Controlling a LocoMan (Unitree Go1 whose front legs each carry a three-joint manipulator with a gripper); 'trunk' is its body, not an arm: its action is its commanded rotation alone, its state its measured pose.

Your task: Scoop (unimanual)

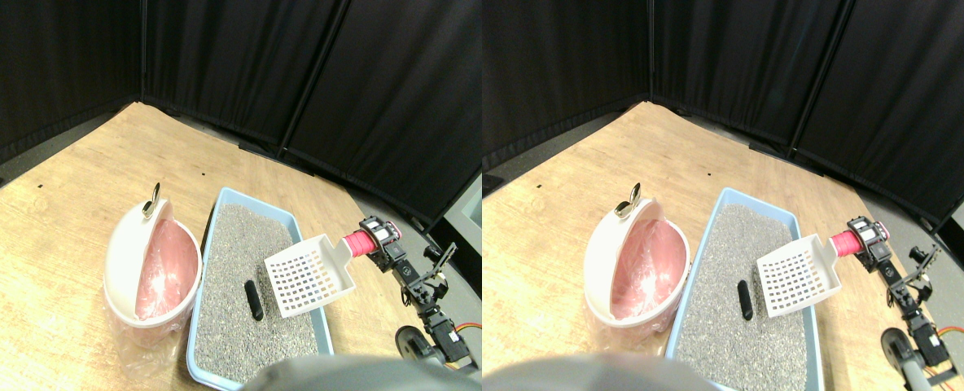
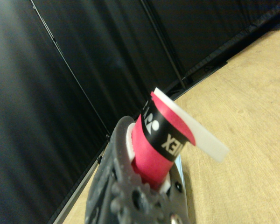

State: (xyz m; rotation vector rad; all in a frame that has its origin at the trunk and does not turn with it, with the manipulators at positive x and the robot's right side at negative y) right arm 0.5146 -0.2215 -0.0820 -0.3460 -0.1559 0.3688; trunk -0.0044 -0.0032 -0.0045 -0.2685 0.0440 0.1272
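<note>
The gripper (image 1: 374,236) is clamped on the red handle of the white scoop (image 1: 309,274), which hangs over the right side of the litter tray (image 1: 205,244). A dark lump (image 1: 253,300) lies in the litter, just left of the scoop.

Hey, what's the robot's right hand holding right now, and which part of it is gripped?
The right hand holds the white slotted scoop by its red-wrapped handle, with the scoop's head over the litter tray.

A white plastic scoop (image 1: 309,275) with pink wrapped handle (image 1: 358,243) is seen. Rough grey granules (image 1: 242,269) are held in a smooth blue plastic tray (image 1: 205,244). The tabletop (image 1: 59,212) looks like matt wood.
</note>
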